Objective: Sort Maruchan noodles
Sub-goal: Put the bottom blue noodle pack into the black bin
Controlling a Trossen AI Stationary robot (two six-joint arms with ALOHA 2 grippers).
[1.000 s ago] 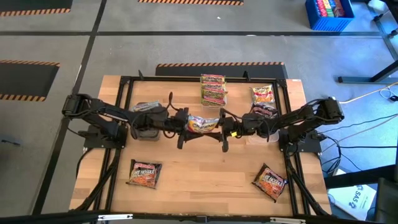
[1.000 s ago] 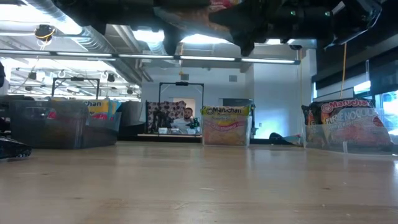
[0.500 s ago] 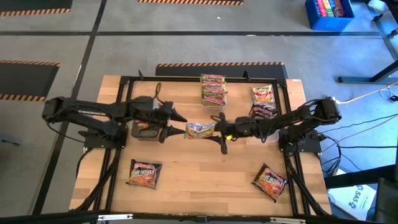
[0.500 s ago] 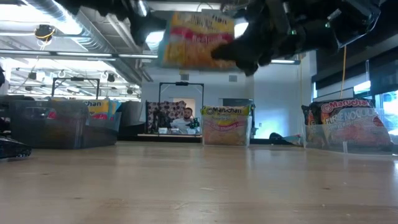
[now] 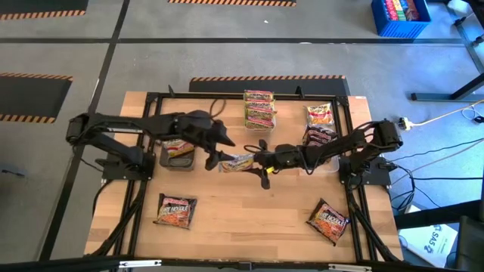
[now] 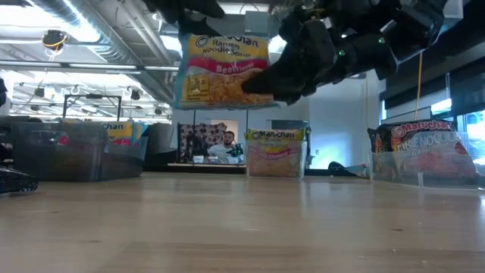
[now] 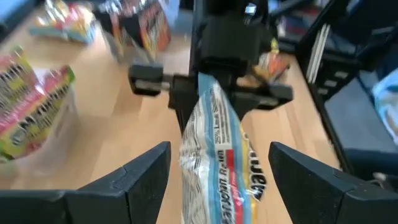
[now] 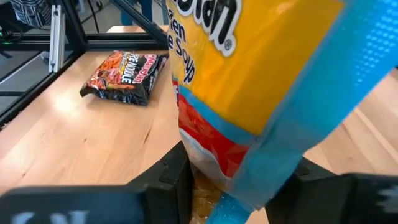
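A yellow Maruchan beef ramen packet (image 5: pixel 237 162) (image 6: pixel 221 70) hangs in the air over the table's middle. My right gripper (image 5: pixel 262 160) (image 6: pixel 294 70) (image 8: pixel 233 186) reaches in from the right and is shut on it. My left gripper (image 5: pixel 219 153) (image 7: pixel 217 180) is open at the packet's other end. Its fingers (image 7: pixel 146 177) stand on either side of the packet without touching it. Two dark packets (image 5: pixel 176 210) (image 5: pixel 328 220) lie flat on the near part of the table. My right gripper pinches the packet between its two fingers (image 8: pixel 171 180) at its right-hand end (image 7: pixel 210 93), by the blue sealed edge (image 8: pixel 249 180). The fingers come level from the table's right. The packet is lifted clear and stands upright, its label facing the near edge (image 6: pixel 227 53).
Yellow-green packets (image 5: pixel 259 108) stand stacked at the far edge. A clear tub on the right (image 5: pixel 321 125) holds red and dark packets, and a tub on the left (image 5: pixel 178 153) holds one more. A black frame (image 5: pixel 151 98) rings the table. A person (image 6: pixel 229 144) sits far behind.
My left gripper drew back from the packet toward the table's left, then came back around the packet's left end. My right gripper carried the packet a little toward the left and downward. The packet tipped upright, so its label now faces the near edge.
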